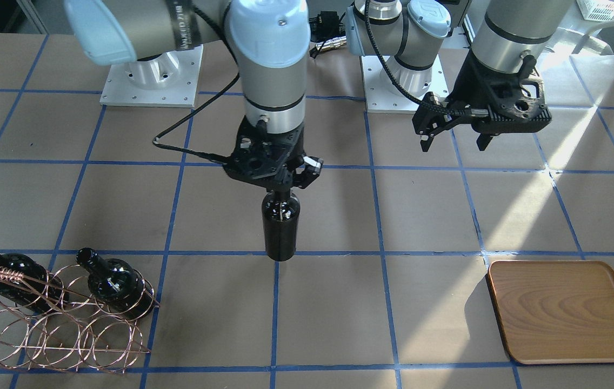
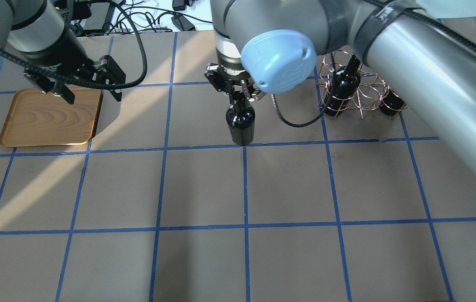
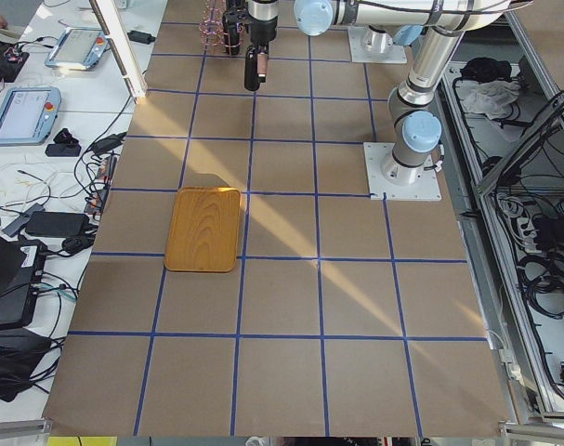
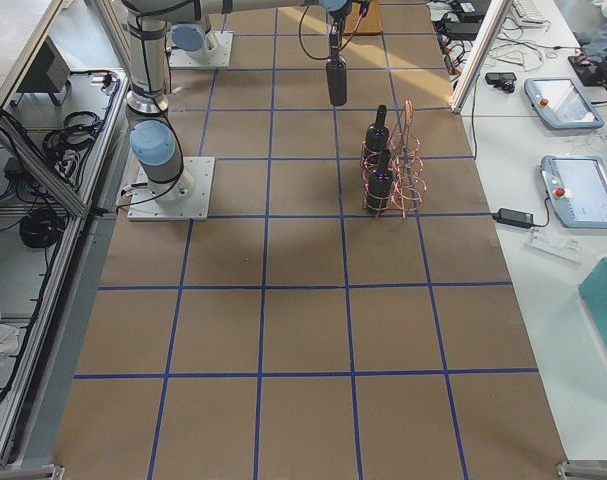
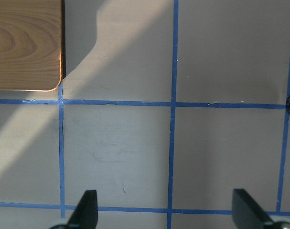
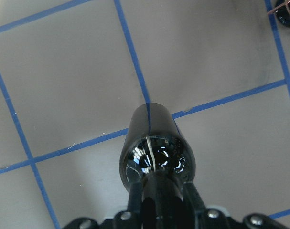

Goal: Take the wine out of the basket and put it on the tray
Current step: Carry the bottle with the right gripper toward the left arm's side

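My right gripper [image 1: 283,189] is shut on the neck of a near-black wine bottle [image 1: 281,227] and holds it upright above the middle of the table, also seen in the overhead view [image 2: 241,123] and the right wrist view [image 6: 154,148]. The copper wire basket [image 1: 58,329] stands on my right side [image 2: 361,98], with two more bottles [image 1: 113,281] [image 1: 7,273] lying in its rings. The wooden tray [image 1: 566,313] lies bare on my left side [image 2: 47,119]. My left gripper [image 2: 92,95] is open and empty, hovering beside the tray's edge [image 5: 25,43].
Blue tape lines grid the brown table. The two arm bases [image 1: 150,81] [image 1: 404,81] stand at the robot's edge. Cables and tablets [image 3: 21,111] lie on desks beyond the table's far edge.
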`<state>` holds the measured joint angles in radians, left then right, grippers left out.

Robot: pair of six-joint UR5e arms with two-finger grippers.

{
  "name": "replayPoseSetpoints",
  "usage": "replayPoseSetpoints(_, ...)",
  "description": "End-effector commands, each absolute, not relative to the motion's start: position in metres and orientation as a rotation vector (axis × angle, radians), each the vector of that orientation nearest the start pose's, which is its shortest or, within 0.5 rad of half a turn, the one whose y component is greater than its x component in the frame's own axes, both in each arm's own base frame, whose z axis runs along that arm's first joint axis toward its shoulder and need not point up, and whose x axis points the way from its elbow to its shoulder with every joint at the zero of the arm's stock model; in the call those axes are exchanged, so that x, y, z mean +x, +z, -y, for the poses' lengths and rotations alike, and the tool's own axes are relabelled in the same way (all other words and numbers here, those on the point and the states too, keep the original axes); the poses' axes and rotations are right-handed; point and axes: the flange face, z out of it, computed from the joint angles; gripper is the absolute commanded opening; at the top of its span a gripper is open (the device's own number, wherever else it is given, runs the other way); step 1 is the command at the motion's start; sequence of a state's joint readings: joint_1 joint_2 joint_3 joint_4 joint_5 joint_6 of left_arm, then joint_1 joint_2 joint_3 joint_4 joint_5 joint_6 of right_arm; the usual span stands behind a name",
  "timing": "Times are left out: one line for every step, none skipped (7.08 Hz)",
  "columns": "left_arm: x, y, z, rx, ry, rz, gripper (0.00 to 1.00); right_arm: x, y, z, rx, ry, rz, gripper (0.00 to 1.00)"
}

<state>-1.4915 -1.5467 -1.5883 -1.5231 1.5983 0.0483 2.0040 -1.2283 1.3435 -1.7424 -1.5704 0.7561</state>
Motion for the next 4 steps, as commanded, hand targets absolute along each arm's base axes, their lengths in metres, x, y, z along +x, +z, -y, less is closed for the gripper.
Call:
replayPoseSetpoints(-0.045,0.499,0.5,-0.032,-0.079,-3.099,1.0,0.439,0.417,0.507,0.606,-0.075,-3.029,0.12)
replayPoseSetpoints(-0.026,0.498,0.501,-0.056,-0.074,-3.098,1.0,0.458,0.413,0.503,0.65,-0.07,-3.017,0.11)
replayPoseSetpoints(-0.007,0.497,0.502,-0.025,-0.07,-3.098,1.0,0.475,0.416,0.505,0.724,-0.072,-2.978,0.11)
replayPoseSetpoints(0.012,0.495,0.503,0.02,-0.058,-3.099,1.0,0.499,0.414,0.504,0.733,-0.077,-2.964,0.11)
